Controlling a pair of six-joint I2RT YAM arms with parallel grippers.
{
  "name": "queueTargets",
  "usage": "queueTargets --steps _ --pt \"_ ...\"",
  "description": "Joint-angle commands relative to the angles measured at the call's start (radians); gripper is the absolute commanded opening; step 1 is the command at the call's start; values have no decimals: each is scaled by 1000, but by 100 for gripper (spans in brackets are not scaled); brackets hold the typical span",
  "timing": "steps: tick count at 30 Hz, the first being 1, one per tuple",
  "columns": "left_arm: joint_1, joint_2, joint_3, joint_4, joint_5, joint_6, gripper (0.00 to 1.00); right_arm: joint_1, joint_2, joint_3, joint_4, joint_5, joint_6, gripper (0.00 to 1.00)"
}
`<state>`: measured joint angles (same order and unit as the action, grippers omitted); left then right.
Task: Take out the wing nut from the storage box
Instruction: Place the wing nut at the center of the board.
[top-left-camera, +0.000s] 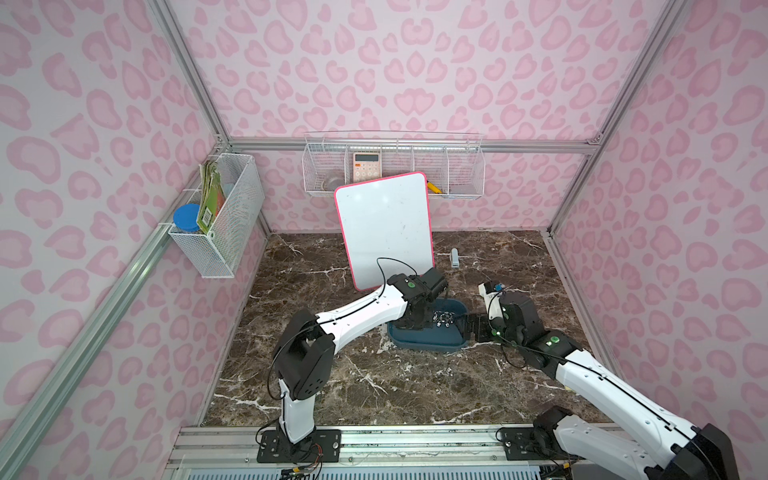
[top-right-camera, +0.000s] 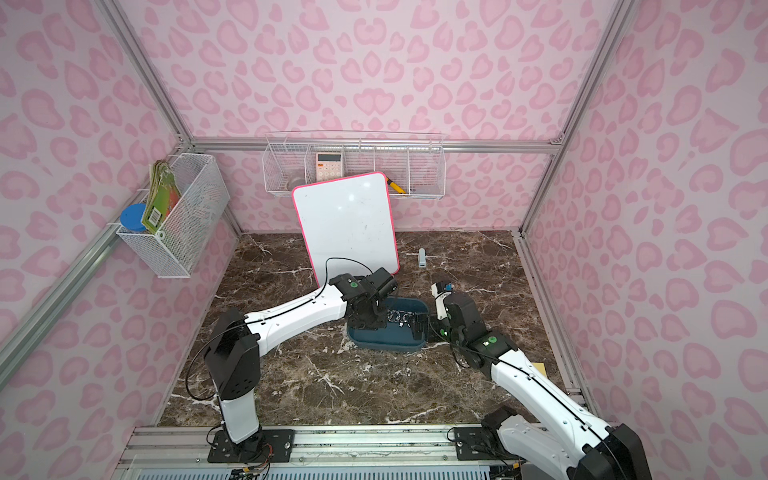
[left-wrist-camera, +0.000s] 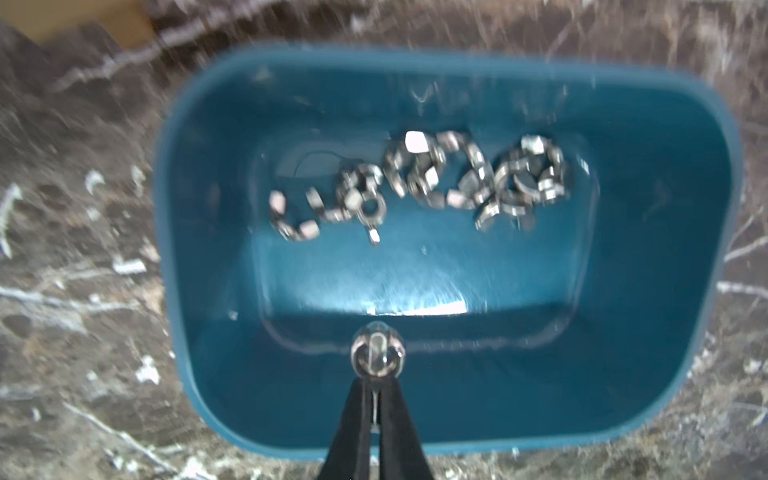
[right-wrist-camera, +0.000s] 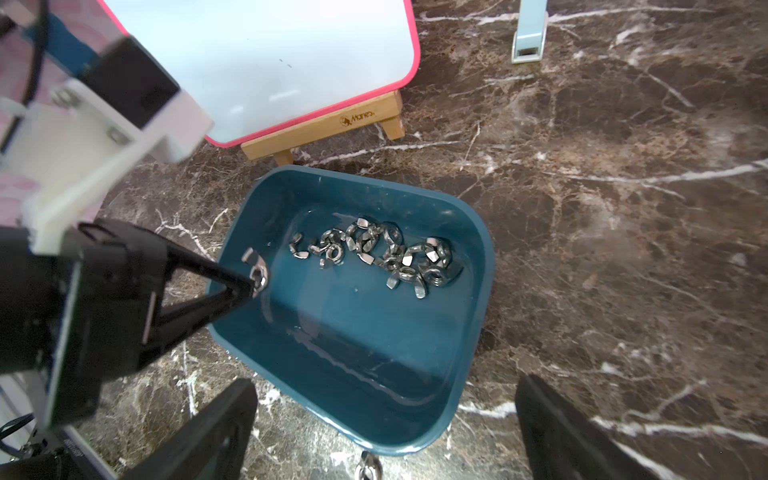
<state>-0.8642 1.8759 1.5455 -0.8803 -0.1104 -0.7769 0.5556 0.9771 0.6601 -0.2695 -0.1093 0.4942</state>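
Observation:
The storage box is a dark teal tub on the marble table, seen in both top views. A pile of several silver wing nuts lies on its floor. My left gripper is shut on one wing nut, pinching one of its wings and holding it above the box's end. My right gripper stands wide open at the opposite end, well above the box's rim, holding nothing. Another wing nut lies on the table outside the box's near corner.
A pink-rimmed whiteboard on a wooden easel stands just behind the box. A small pale blue object lies further back on the table. White wire baskets hang on the back and left walls.

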Motion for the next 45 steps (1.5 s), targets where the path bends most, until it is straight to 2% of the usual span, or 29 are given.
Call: queueTargets --steps 1,7,17,40,42,45 --pt "-48 -22 -30 -20 -21 -101 0 6 -43 -22 -35 -29 20 99" --pt "-117 -42 -116 25 15 -173 0 13 -175 -94 -95 -26 112 99" --pt "-228 13 -138 75 2 -270 0 18 -341 -135 -195 -11 173 99" --pt "-261 101 -162 154 70 -309 0 22 -340 -141 -202 -17 189 99" --pt "-260 101 -166 154 73 -309 4 21 -337 -141 -203 -15 189 99" --pt "-260 96 -162 150 71 -302 18 22 -334 -140 -203 -10 188 99"
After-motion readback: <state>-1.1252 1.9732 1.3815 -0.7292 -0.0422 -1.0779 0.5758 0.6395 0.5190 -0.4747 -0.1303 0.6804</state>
